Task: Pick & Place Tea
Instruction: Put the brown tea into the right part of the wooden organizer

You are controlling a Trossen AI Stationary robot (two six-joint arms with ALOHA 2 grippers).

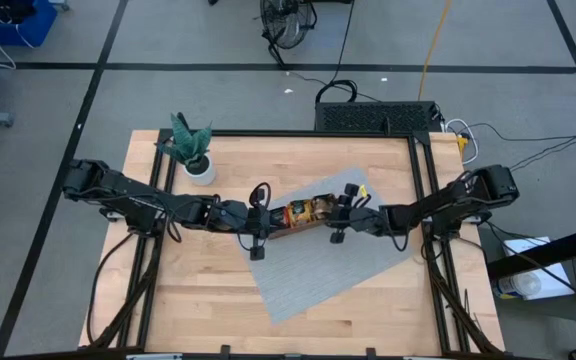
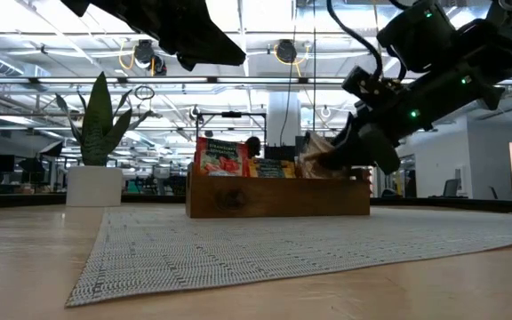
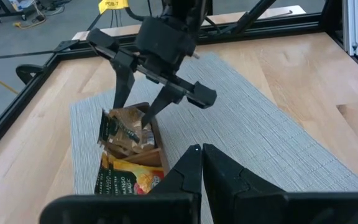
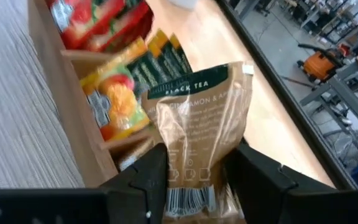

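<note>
Tea — a brown sachet stands between the fingers of the right gripper, down in the end slot of the tray. Those fingers look parted, flanking the sachet, so I'd say it is just being let go or just about to be taken; I can't tell which. Beyond it, further from that gripper, the tray's other slots hold yellow-orange and red sachets upright. The left gripper hangs pinched shut, empty, just off the tray's other end. The mat shows no loose sachets, so to my eye little sorting is left — maybe only this brown one
</note>
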